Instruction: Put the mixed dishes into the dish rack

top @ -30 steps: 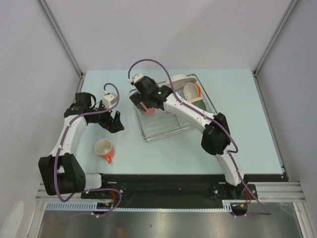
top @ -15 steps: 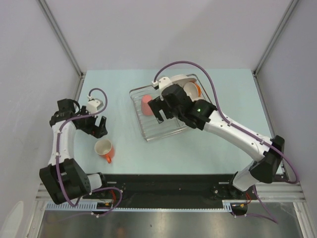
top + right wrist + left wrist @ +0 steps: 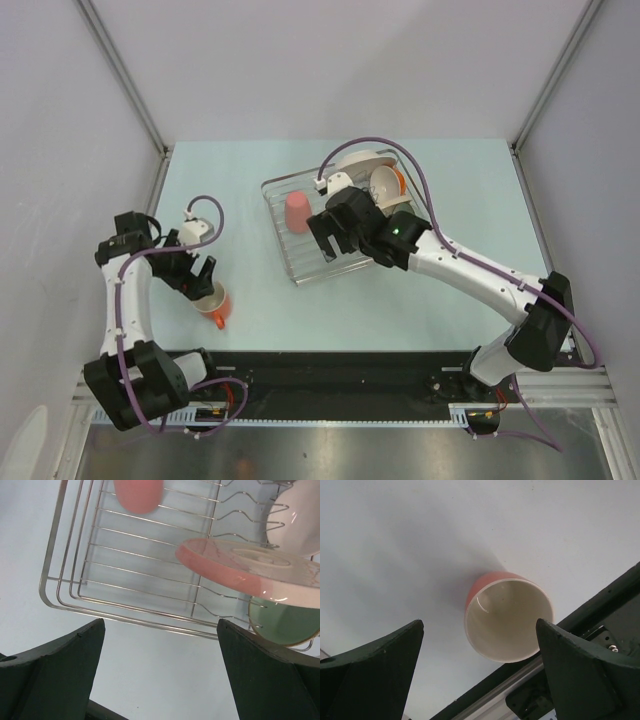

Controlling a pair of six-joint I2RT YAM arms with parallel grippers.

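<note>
Pale table point(image 3: 470, 200), dish rack point(image 3: 300, 258) mostly loaded.
Orange mug point(image 3: 507, 617) alone outside; left pincer point(image 3: 200, 283) gapes above it, right pincer point(image 3: 333, 240) gapes empty over rack.

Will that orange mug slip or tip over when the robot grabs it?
The orange mug is probably rigid and breakable: it looks like glazed ceramic, and the sheen inside suggests a slippery wall. It stands upright, so it seems unlikely to roll, though a push near the rim could tip it.
</note>
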